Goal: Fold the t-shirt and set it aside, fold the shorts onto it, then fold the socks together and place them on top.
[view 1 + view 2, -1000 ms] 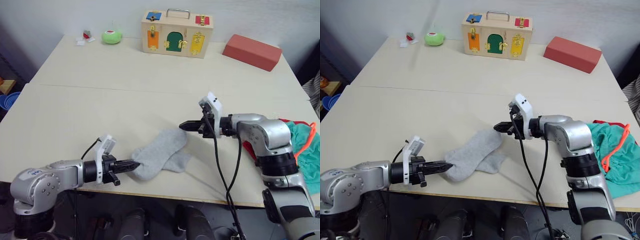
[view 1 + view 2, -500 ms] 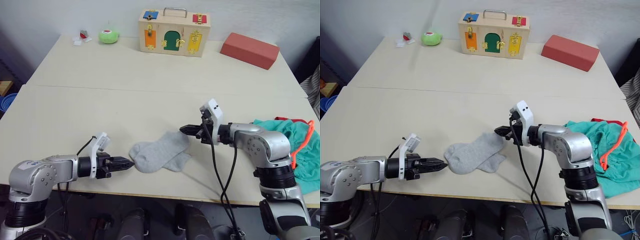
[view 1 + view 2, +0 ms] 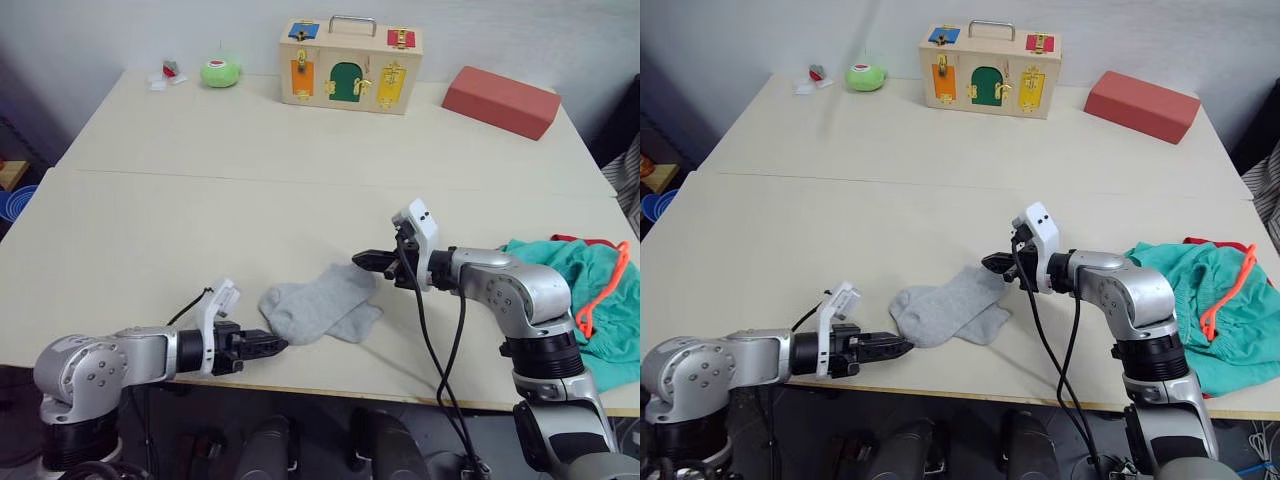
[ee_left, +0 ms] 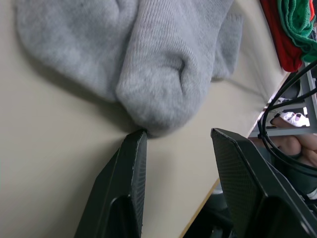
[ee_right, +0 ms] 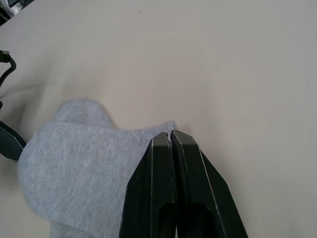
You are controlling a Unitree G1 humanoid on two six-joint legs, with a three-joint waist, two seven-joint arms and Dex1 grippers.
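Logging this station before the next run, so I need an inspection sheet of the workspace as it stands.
Surface: beige table, two tops butted.
Job's things: grey socks overlapped near front edge; teal shorts heaped over red t-shirt at right edge.
Clutter: latch box, salmon block, green toy along far edge.
Grippers: left gripper open at sock toe; right gripper shut at sock cuff.
Cables: black cables hang off right arm.
Surroundings: blue bowl beside table.

The left pincer [image 4: 181, 139] stands open on the table [image 4: 59, 148], one finger [image 4: 130, 168] touching the rounded end of the grey socks [image 4: 148, 64], which lie overlapped.
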